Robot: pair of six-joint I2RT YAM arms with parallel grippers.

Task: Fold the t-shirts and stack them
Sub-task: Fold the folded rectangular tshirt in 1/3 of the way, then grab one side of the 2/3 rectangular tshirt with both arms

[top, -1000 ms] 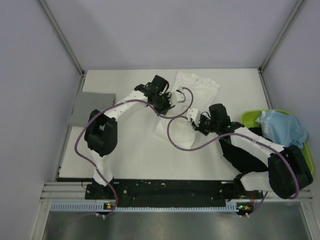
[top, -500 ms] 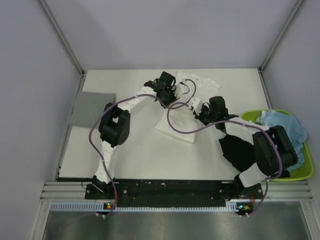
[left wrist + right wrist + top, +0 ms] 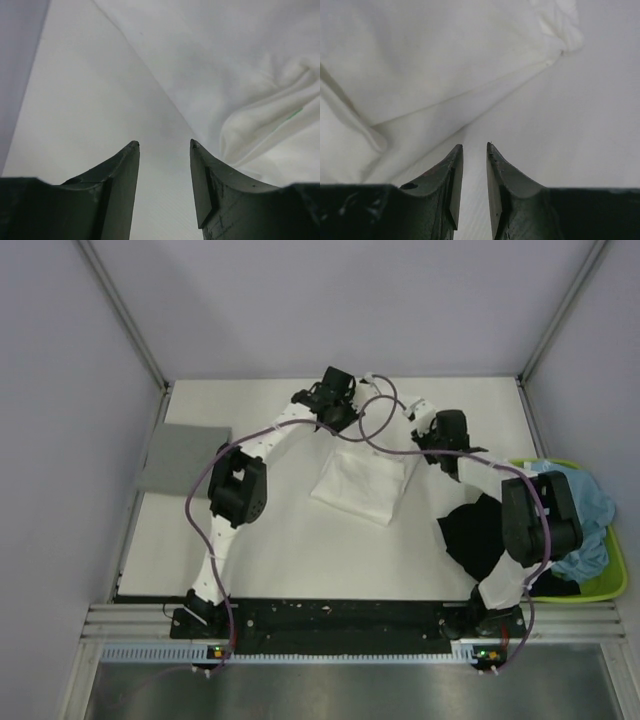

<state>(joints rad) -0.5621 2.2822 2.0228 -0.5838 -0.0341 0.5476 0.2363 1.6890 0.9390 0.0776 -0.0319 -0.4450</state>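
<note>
A white t-shirt [image 3: 365,485] lies partly folded at mid-table; its print does not show. My left gripper [image 3: 343,416] hovers by its far left corner, open and empty [image 3: 164,145], with the shirt [image 3: 240,75] to its right. My right gripper [image 3: 427,432] is by the far right corner, jaws slightly apart with nothing between them [image 3: 475,146], and the shirt [image 3: 420,60] to its left. A folded grey t-shirt [image 3: 180,455] lies at the left edge. A black t-shirt [image 3: 480,535] lies crumpled at the right. A light blue t-shirt [image 3: 580,505] sits in the tray.
A lime-green tray [image 3: 605,585] stands at the table's right edge, partly under the blue and black cloth. Purple cables [image 3: 375,440] loop from both arms over the far middle of the table. Walls enclose the table on the left, far and right sides.
Both grippers have moved toward the far edge of the table. The white t-shirt's far part still lies spread at the back, partly hidden by the grippers.
</note>
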